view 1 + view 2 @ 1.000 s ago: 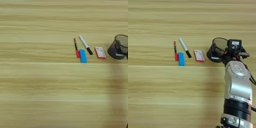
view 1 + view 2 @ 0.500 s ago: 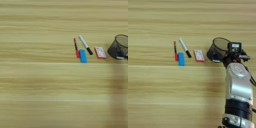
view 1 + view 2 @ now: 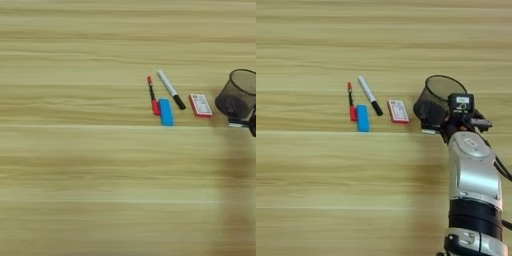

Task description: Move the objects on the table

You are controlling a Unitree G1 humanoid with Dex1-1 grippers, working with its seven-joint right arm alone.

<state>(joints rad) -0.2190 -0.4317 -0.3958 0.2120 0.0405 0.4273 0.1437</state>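
Light-tan wooden table (image 3: pixel 75 175), horizontal grain.

Wooden bench (image 3: pixel 75 175) bears red pen (image 3: pixel 151 92), white marker (image 3: pixel 170 89), blue block (image 3: pixel 166 112), small red-white card (image 3: pixel 201 105), mesh cup (image 3: pixel 437 100).

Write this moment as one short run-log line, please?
right end effector: at black mesh cup, grip unclear | marker, red pen, blue block, small red-and-white item: lying untouched on table

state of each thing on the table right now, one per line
white marker with black cap: capped, lying flat
thin red pen: lying flat, beside the block
bright-blue oblong block: lying flat
small red and white card: lying flat
black mesh cup: upright, mouth open, at the gripper
right gripper: at the cup
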